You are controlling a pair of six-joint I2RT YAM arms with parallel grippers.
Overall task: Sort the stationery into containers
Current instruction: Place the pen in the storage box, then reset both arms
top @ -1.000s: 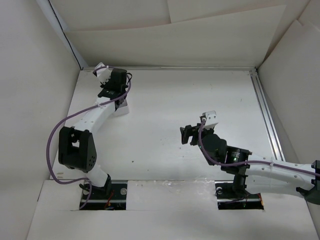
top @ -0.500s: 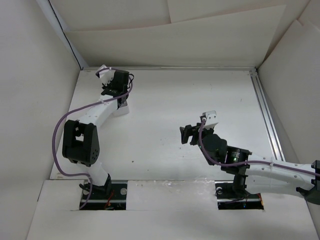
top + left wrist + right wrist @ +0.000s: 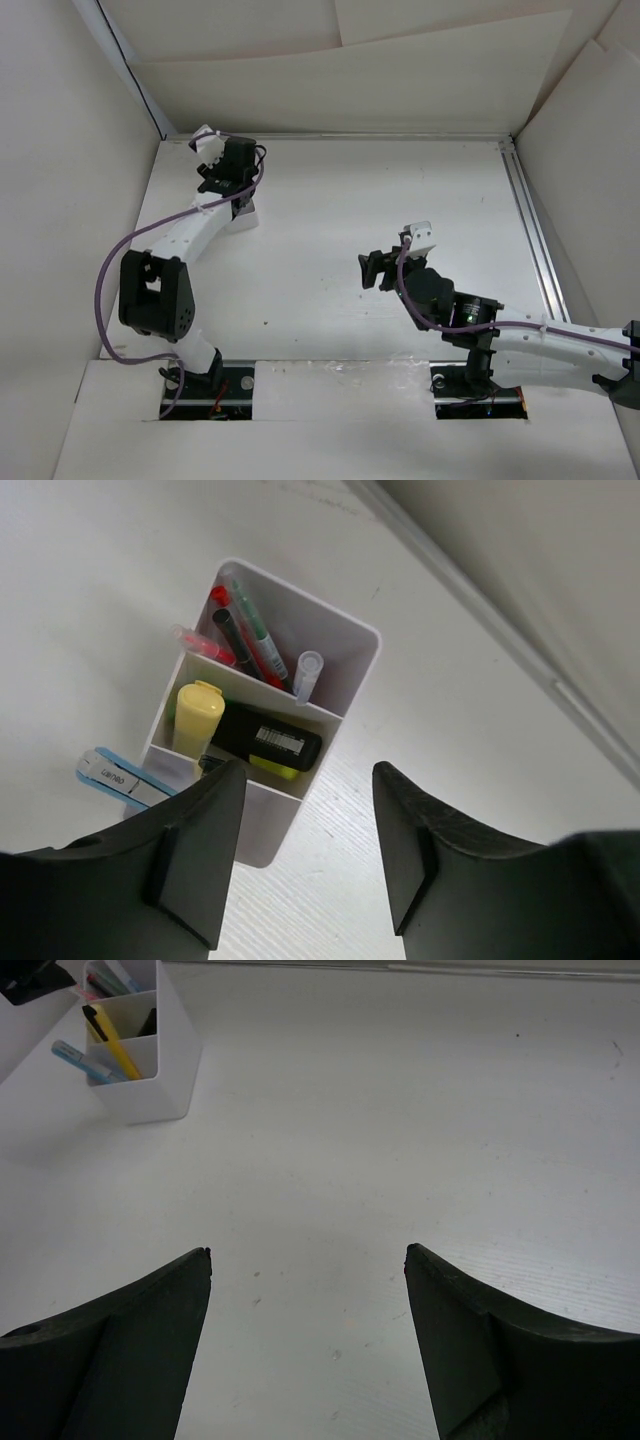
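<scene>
Left tool (image 3: 308,785), jaws apart, above box (image 3: 350,670)

Left arm (image 3: 190,228) and right arm (image 3: 560,340): white links, black joint housings. Purple cable (image 3: 96,300) along each. Fingers (image 3: 195,855) matte black. Bases (image 3: 210,385) black.

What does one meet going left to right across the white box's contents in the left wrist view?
Blue-and-white pen → yellow highlighter → black labelled highlighter → clear-capped pen. The red pens overlap these in the order, so they are left out.
</scene>
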